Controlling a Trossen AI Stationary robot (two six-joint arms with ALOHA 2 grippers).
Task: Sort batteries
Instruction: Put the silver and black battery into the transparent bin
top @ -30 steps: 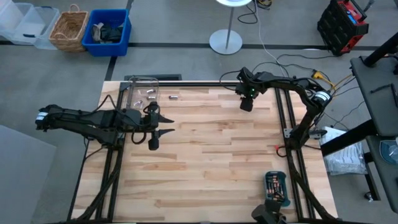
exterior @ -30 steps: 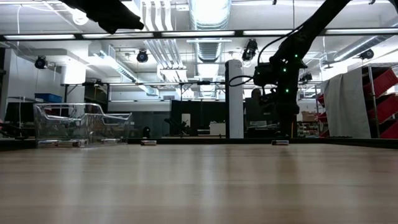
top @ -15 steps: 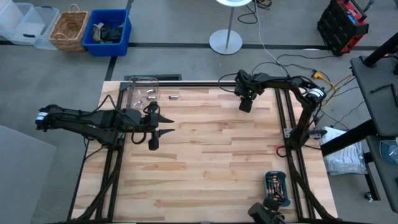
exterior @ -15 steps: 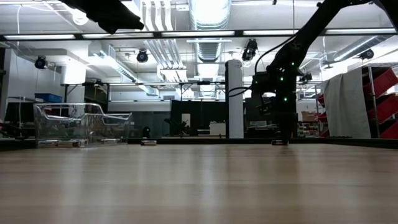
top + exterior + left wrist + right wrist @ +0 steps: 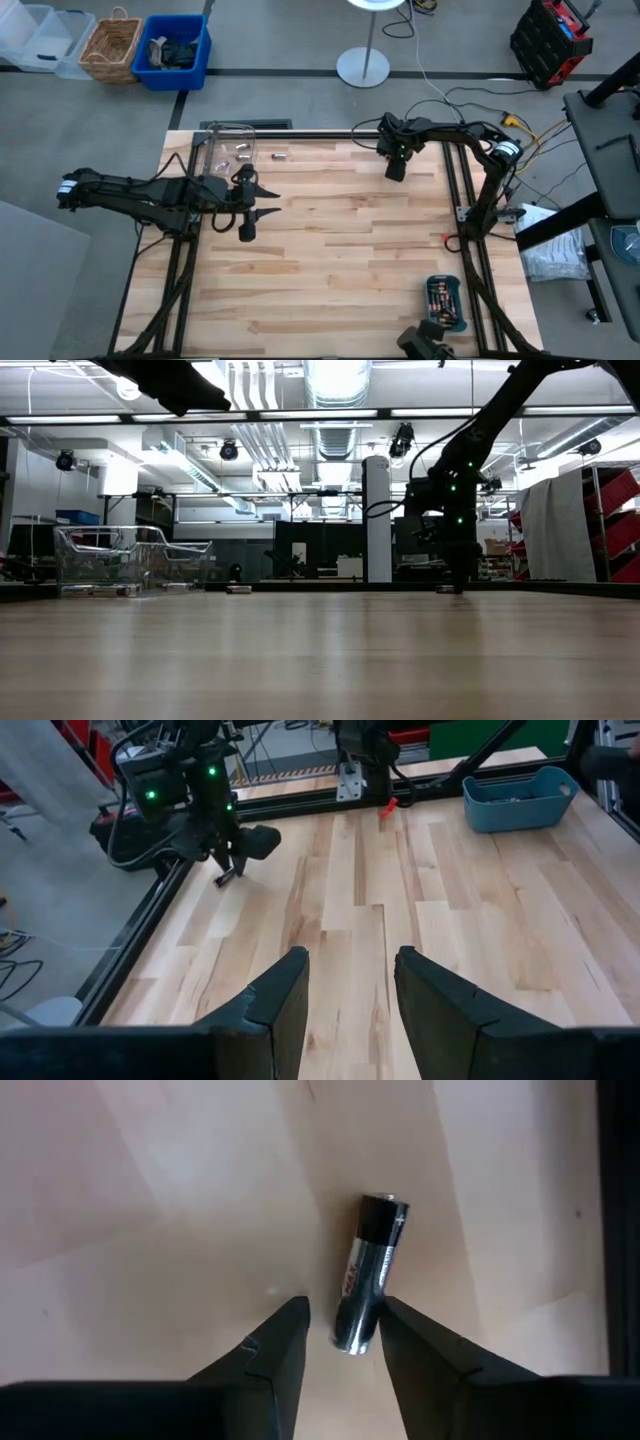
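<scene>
A single battery point(image 5: 368, 1273), dark-bodied with a silvery band, is seen lying flat on the wooden table point(image 5: 340, 260), directly under the right gripper point(image 5: 343, 1325). One end of the cell lies in the gap between the two fingers, which are set narrowly apart and are not yet closed on it; the cell lies slightly askew to the finger line. In the high view the right gripper point(image 5: 395, 167) is placed at the table's far edge, towards the right rail.

Further batteries are noted relative to the clear plastic box point(image 5: 225, 150) at the far left corner: a few cells inside it, and one loose cell point(image 5: 281, 156) just beside it on the wood. More cells are held in the teal tray point(image 5: 443, 303), well apart from the box at the near right edge.

The left gripper point(image 5: 348, 988) is seen with fingers moderately spread and empty, waiting near the box, on its near side.

Risk, as judged: because the cell is round and skewed, closure could pinch it near one end, so that it rolls or squirts out towards the nearby rail. A descent too shallow would give the same result.
</scene>
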